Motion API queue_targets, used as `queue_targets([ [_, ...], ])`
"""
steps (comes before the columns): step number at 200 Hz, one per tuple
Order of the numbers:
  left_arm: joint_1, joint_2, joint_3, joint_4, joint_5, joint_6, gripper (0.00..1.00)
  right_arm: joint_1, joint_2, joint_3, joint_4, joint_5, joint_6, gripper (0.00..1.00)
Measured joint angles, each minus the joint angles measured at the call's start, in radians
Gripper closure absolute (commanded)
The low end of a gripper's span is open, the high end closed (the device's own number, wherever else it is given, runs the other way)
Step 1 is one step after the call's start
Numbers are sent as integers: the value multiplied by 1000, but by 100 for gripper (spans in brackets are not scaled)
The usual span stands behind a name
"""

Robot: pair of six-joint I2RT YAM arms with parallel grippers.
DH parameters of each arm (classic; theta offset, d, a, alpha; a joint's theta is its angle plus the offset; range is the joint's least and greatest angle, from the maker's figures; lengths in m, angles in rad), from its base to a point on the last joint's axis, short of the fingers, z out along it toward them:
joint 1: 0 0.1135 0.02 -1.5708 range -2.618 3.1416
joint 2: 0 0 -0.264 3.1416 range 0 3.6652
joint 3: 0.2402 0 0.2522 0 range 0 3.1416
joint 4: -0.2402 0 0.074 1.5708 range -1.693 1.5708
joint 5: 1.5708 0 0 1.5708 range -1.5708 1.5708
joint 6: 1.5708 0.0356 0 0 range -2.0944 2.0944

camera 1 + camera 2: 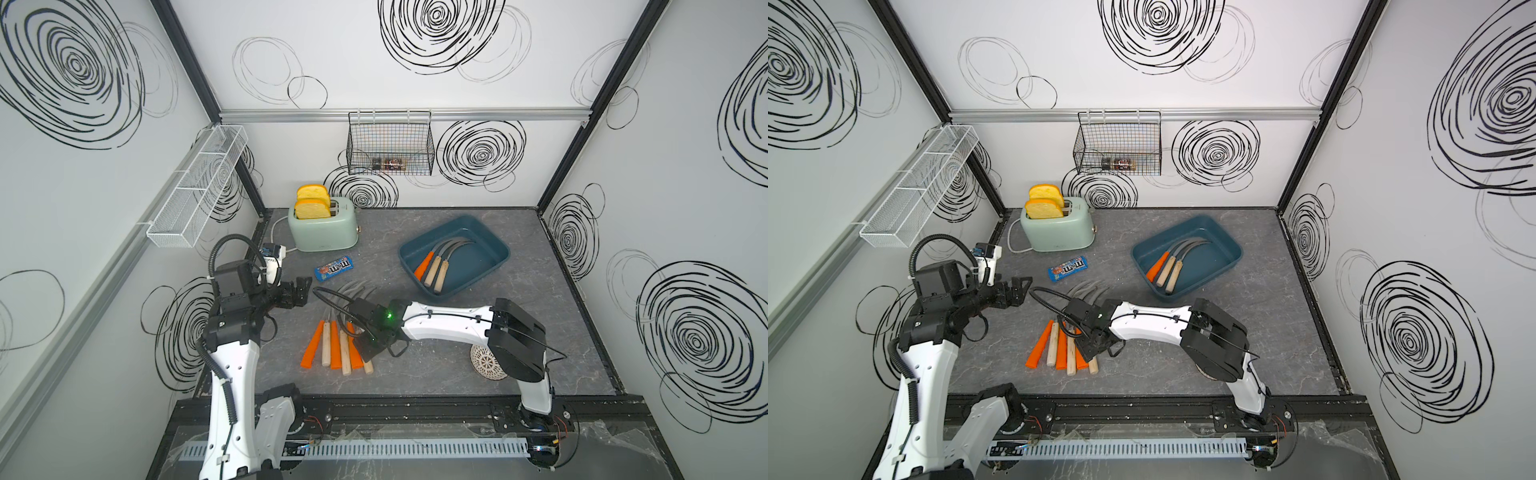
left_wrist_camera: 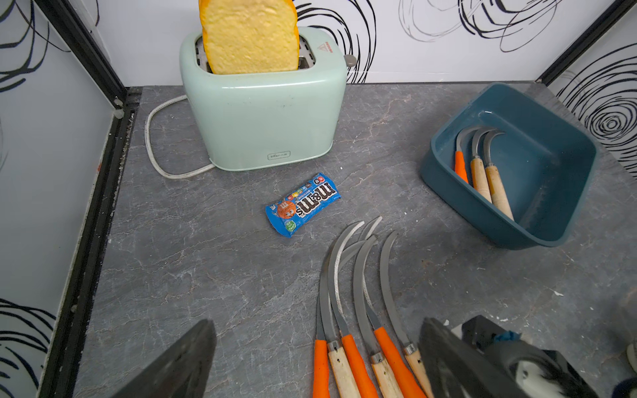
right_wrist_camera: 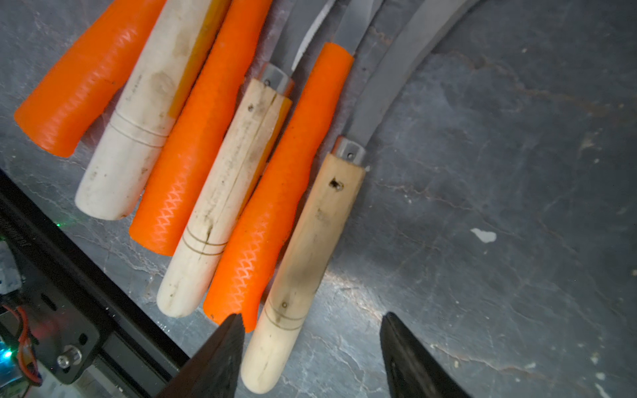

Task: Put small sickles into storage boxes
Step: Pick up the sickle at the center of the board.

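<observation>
Several small sickles (image 1: 332,349) lie side by side on the grey table, orange and pale wooden handles alternating, blades pointing away. My right gripper (image 3: 312,327) is open and straddles the end of the outermost wooden-handled sickle (image 3: 306,248); one finger (image 3: 224,348) is close beside the handle, the other stands well apart. My left gripper (image 1: 301,291) hovers open and holds nothing, left of the blades. The teal storage box (image 1: 482,249) at back right holds three sickles (image 1: 436,266), one with an orange and two with wooden handles.
A mint toaster (image 1: 324,226) with bread slices stands at the back left, its cord beside it. An M&M's packet (image 1: 334,268) lies between toaster and blades. A white round perforated thing (image 1: 488,361) sits under the right arm. A black wire basket (image 1: 390,143) and white mesh shelf (image 1: 195,195) hang on the walls.
</observation>
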Motion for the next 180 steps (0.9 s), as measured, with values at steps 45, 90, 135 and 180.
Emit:
queue_targets([
  [45,0,-28,-5,-3,0,0,4,3,10,24,-21,34,-12,35],
  [90,1,-41,-29,-3,-3,-9,4,3,11,25,-24,64,-40,35],
  [135,11,-37,-35,16,-1,-45,4,3,36,25,-23,65,-51,37],
  [180,24,-18,-47,79,-13,-87,4,3,45,24,-19,62,-50,37],
])
